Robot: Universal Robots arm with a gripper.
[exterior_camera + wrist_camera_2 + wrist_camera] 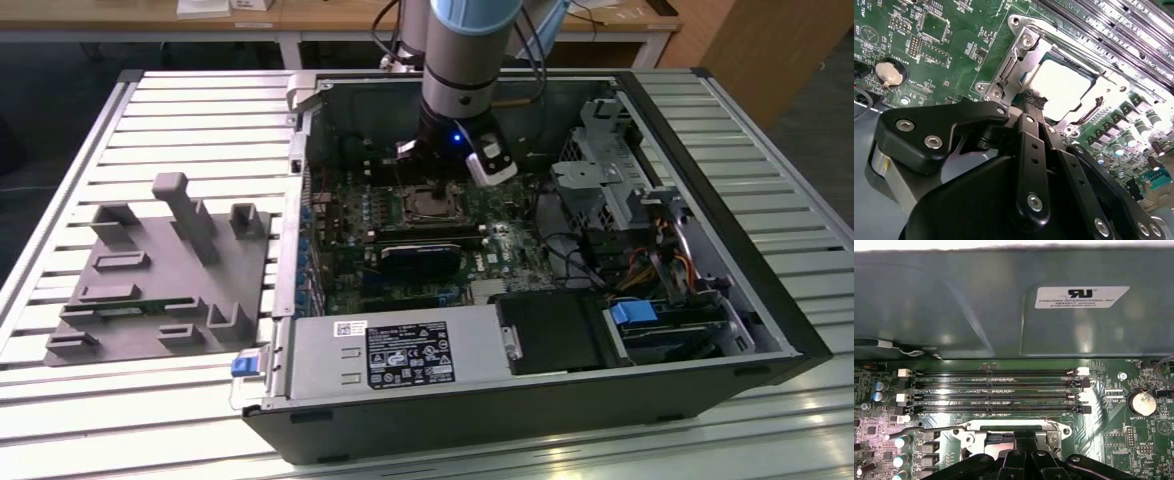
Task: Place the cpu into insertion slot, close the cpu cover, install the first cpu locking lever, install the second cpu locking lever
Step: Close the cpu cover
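Upper middle of the exterior view: the hand (1031, 100) was down inside the open computer case (721, 250), at the socket.

I saw the hand clenched, its fingertips pressed together right at the edge of the cpu cover (1021, 37). The cpu (1059, 82) sat in the insertion slot (407, 212), its bright top showing through the window of the cover, which lay over it. A wire lever (929, 429) stretched out beside the cover, near the memory slots (994, 390). The case stood on the slatted table (200, 110), with a grey fixture (160, 270) at the exterior view's left.
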